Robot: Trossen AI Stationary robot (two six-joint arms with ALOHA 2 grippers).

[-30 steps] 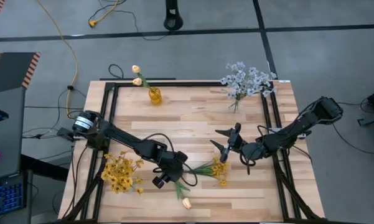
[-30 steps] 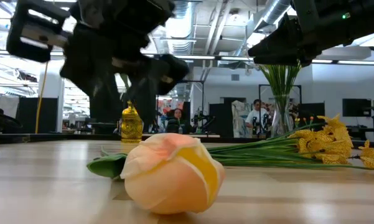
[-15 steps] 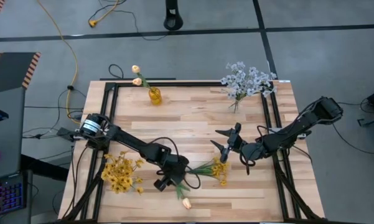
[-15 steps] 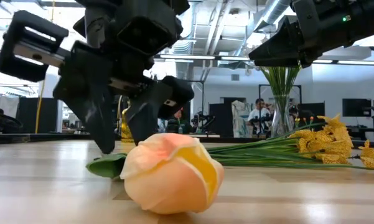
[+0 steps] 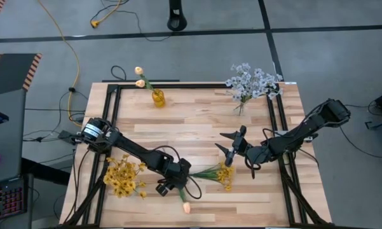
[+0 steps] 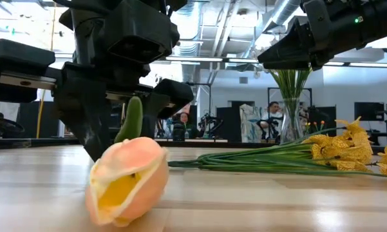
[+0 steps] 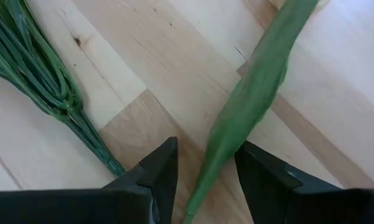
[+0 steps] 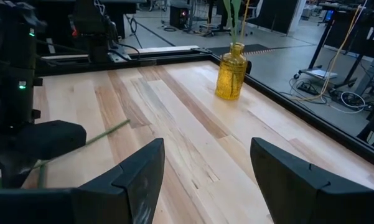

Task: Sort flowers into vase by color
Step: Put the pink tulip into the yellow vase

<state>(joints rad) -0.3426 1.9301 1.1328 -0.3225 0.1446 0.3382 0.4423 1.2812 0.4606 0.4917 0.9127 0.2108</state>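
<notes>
Since a second ago the left claw [image 5: 176,185] had dropped onto the peach tulip's [image 5: 187,207] stem [image 7: 249,106], turning the bud on the tabletop [image 5: 197,121], low in the high view. Fingers [image 7: 158,171] flanked the stem, looked not yet clamped on it, though hard to be sure. Right claw [image 5: 232,145] hovered right of center, fingers apart, above the yellow sprig [image 5: 219,173].
</notes>
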